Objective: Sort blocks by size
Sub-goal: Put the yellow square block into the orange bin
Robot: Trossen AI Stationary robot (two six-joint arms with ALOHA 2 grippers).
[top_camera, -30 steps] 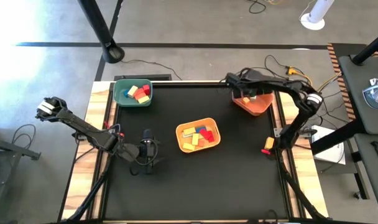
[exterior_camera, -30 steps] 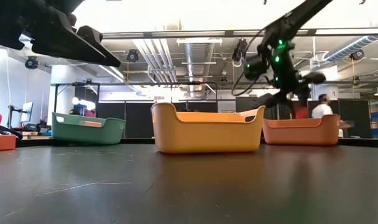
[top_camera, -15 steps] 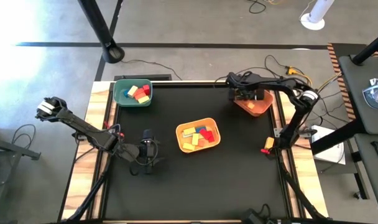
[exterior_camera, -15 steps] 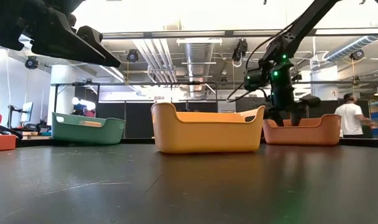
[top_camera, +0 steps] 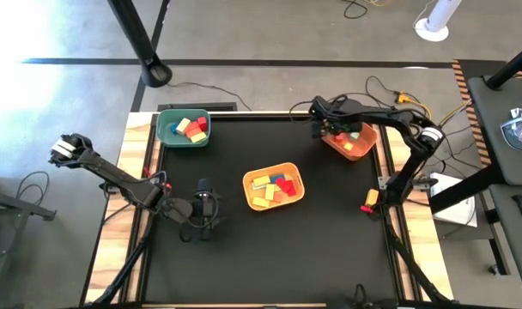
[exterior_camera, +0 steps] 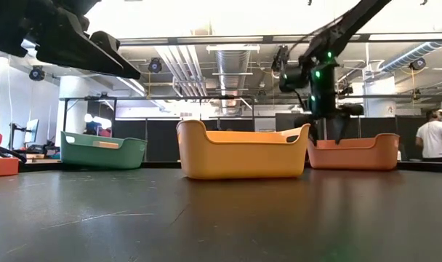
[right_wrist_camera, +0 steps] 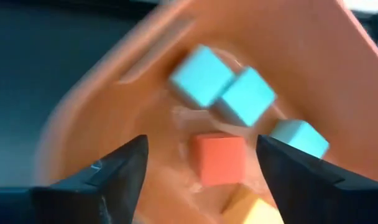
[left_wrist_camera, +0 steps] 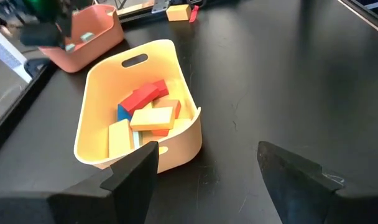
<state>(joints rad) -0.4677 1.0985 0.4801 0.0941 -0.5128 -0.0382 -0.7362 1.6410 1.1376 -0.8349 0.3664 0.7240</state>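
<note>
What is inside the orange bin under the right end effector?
The orange bin holds three light blue cubes, one red-orange cube and a yellow block. The bin's other end is out of view.

A black tabletop (top_camera: 330, 232) with pale wooden strips along its left and right edges carries three bins: a green bin (top_camera: 183, 129) at the far left corner, a yellow bin (top_camera: 273, 186) near the middle, and an orange bin (top_camera: 350, 141) at the far right. Each bin rests flat, well apart from the others
</note>
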